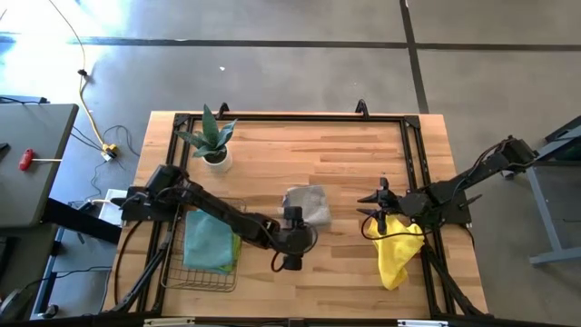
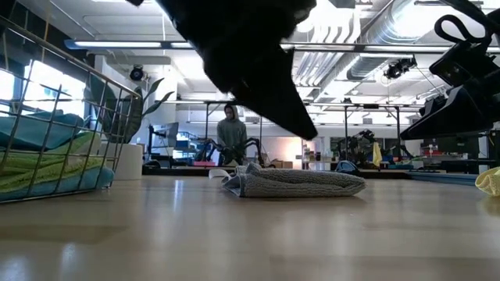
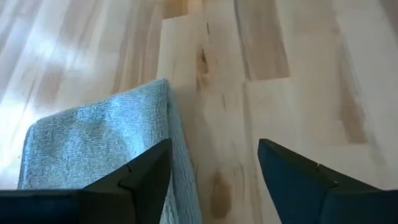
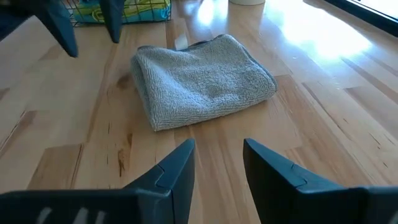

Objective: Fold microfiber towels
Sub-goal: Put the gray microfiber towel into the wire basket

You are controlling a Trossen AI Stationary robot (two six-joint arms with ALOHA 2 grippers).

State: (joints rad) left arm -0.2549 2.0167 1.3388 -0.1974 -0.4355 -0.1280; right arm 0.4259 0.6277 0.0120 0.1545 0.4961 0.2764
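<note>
The left tool (image 1: 292,238) hangs released just above the surface (image 1: 345,173), its jaws spread and empty in the left wrist view, with the folded grey towel (image 1: 307,203) lying just beyond it on the far side; one folded edge of that towel shows past a finger (image 3: 144,174). The right tool (image 1: 381,211) waits over the right part of the surface, jaws parted with nothing visible between them, the grey towel a short way off to its left (image 4: 202,79) and a crumpled yellow towel (image 1: 396,254) lying beneath and nearer than it, draping toward the near right corner. The grey towel sits as a flat, thick rectangle near the middle of the surface, its long axis running roughly left to right in the low view (image 2: 293,183), and the left arm is the nearer of the two. To the left, a wire basket (image 1: 172,272) holds teal (image 1: 209,238) and lime towels, with a potted plant (image 1: 213,138) at the far left. Nothing stands between either tool and the grey towel. It looks finished, so the yellow one is probably next.
</note>
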